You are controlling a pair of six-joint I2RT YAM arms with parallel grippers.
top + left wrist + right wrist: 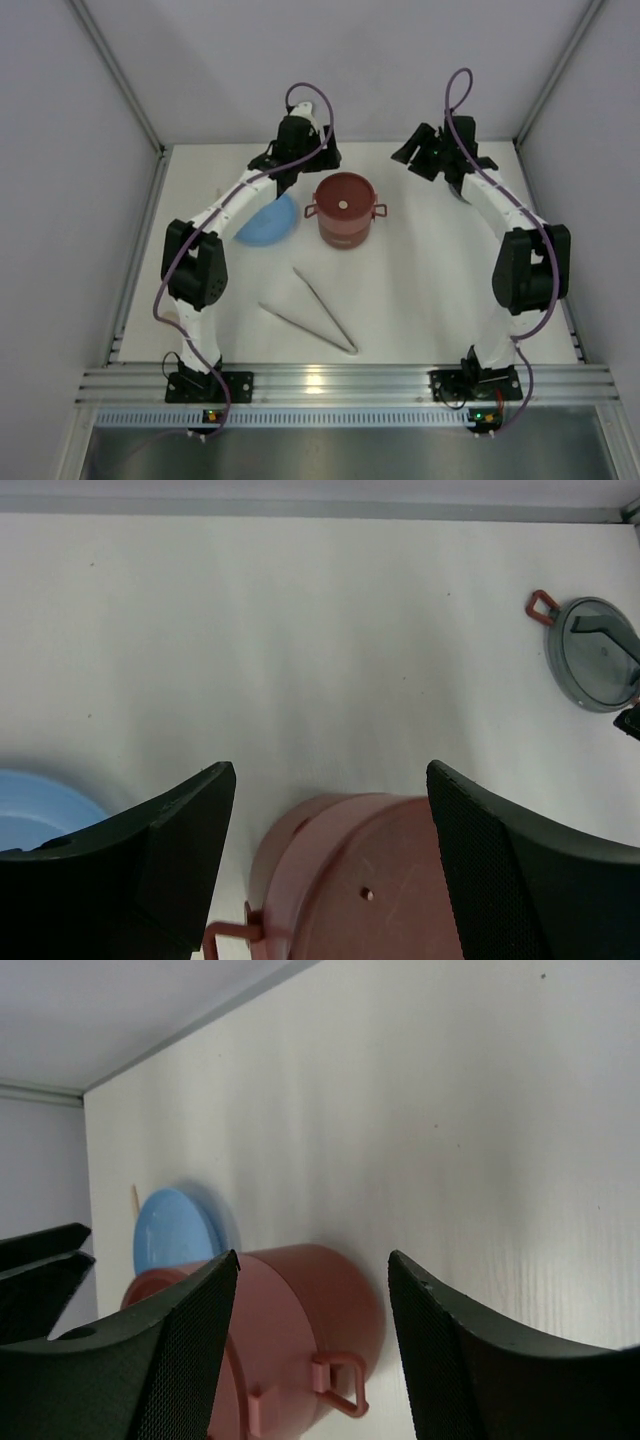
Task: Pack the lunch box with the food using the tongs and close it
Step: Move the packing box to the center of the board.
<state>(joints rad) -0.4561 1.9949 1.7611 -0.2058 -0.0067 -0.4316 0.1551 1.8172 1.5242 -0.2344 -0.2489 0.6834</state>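
Two sets of black fingers stand spread apart with nothing between them: the left gripper (328,775) and the right gripper (313,1260) both hang empty above the white table (450,290). In the left wrist view the lunch box (350,880) sits under the gap between the left fingers (150,865), apart from them, its dark-red top open and a red ear (228,938) sticking out toward the left-hand finger. Outside that finger lies the light-blue plate (40,810). Well off beyond the other finger, the grey cover (595,655) lies flat on the table with a red clip (540,605) at its edge. From the right wrist, the box shows under the gap and the left-hand one of the right fingers (150,1360), with the plate past it. The tongs (320,303) lie flat, well apart from both grippers, on the side toward the arm bases, their V joined at the near end.
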